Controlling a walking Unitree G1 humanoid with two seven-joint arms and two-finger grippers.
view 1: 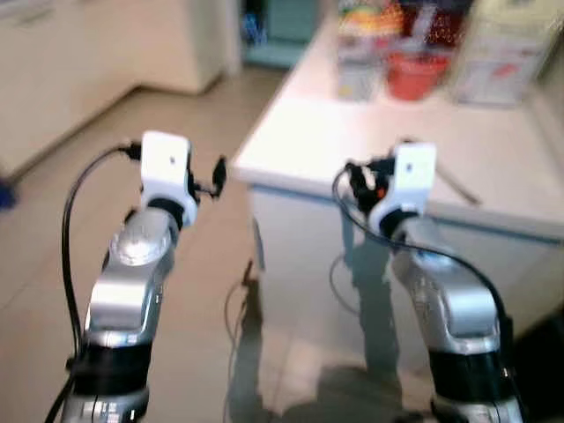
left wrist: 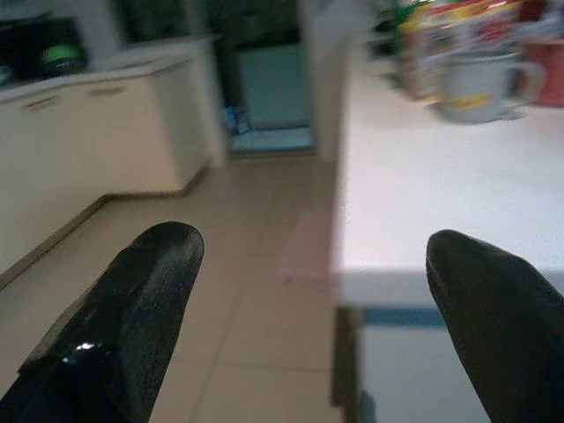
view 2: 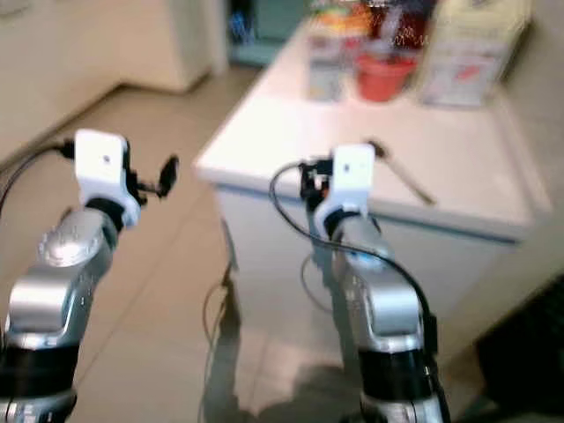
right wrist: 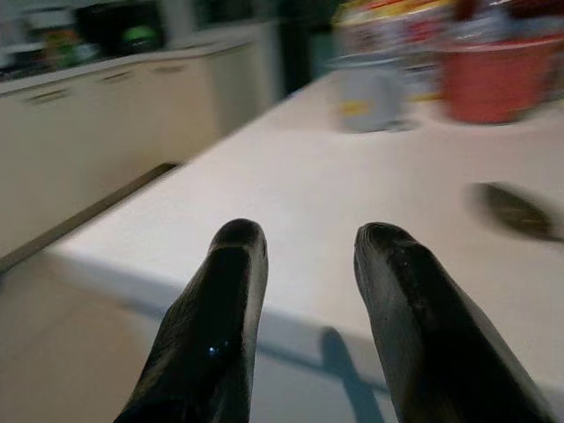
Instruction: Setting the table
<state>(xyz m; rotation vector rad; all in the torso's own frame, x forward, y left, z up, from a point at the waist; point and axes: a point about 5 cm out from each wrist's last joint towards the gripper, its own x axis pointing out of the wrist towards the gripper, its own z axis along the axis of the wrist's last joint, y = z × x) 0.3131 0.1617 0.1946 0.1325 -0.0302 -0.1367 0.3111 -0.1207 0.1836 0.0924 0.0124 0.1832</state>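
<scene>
Right wrist view is looking along the right tool (right wrist: 304, 256), whose two black fingers (right wrist: 211, 326) are standing a little apart with nothing between them, reaching just over the near edge of the white bench (right wrist: 352, 203). Left tool (left wrist: 308, 291) is spread wide and empty, hanging over the floor (left wrist: 256, 264) beside the bench's corner. Both silver arms are stretching forward from the head views, the left arm (view 1: 132, 264) over the tiles, the right arm (view 1: 441, 291) in front of the bench's side panel.

On the bench top, a dark spoon-like utensil (right wrist: 515, 211) is lying near the right tool, too blurred to name surely. Farther back a grey mug (left wrist: 480, 84) is standing beside a red bucket (right wrist: 498, 79), with colourful packets (view 1: 379, 22) and a white carton (view 1: 507, 53) behind them at the far end.

Beige tiles are covering the floor, cream cabinets (left wrist: 97, 132) are lining the wall on the left, and a doorway (left wrist: 269, 79) is opening beyond.
</scene>
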